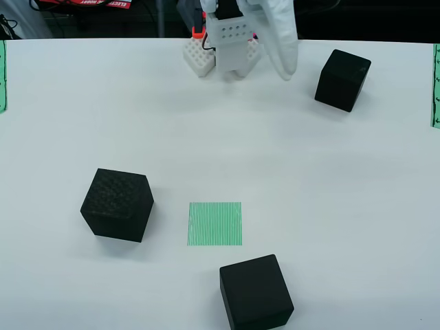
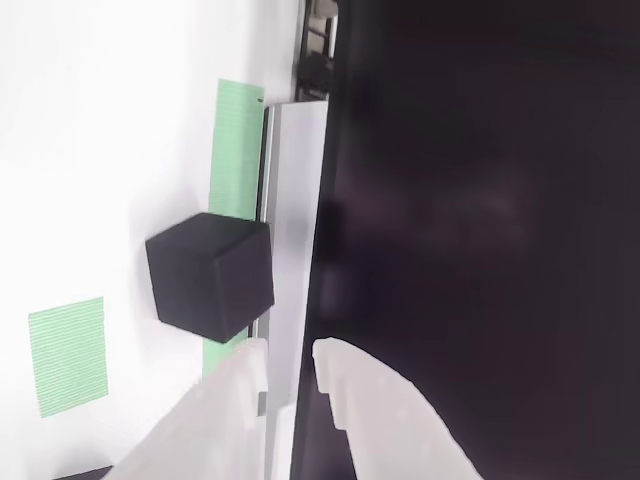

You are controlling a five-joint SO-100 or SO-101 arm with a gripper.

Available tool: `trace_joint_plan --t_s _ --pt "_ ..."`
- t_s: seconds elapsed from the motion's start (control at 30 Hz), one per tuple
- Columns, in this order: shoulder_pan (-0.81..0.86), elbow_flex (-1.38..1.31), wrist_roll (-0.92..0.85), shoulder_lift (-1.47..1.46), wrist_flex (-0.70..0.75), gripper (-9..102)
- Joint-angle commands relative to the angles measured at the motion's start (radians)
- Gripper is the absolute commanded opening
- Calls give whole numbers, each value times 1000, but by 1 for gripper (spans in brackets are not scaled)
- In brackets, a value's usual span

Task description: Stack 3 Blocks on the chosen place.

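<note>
1. Three black blocks sit apart on the white counter (image 1: 289, 165) in the overhead view, none of them on the green striped square (image 1: 215, 223). So the stacking, by my reading, has not started.
2. The textured block (image 1: 117, 204) lies just left of the square. A smooth block (image 1: 256, 291) lies just below and right of it, near the bottom edge. The far block (image 1: 342, 80) sits well apart, up near the top right.
3. The claw (image 2: 290, 370) is released and grasps nothing. In the wrist view its two white fingers (image 2: 345, 385) stand parted with a gap between them, and the smooth block near the square is just ahead of the tips.
4. In the overhead view the arm (image 1: 234, 38) is at the top edge of the counter, near that far block.
5. The step in hand looks like a first pick, most likely of the far block.
6. To do it well, turn the claw so its fingers meet two opposite flat faces, since the block sits rotated on the counter.
7. Centre the block in the gap before descending, so neither tip nudges it aside.
8. Grip low enough to hold it level, then lift clear.
9. Set it squarely on the striped square, edges aligned, because two more must balance on it.
</note>
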Motion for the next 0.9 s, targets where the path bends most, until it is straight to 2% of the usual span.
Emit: trace_joint_plan --t_s 0.0,0.17,0.23,0.4,0.63,0.7,0.87 --pt "-66 -325 -8 -183 132 2" --pt "-97 -506 -8 -354 278 2" --pt "-110 -531 -8 -397 295 2" --pt "-196 -591 -298 -531 382 4" --pt "-216 -589 -588 -655 515 4" --pt "-219 -577 -624 -669 520 4" --pt "-305 -540 -647 -716 520 13"
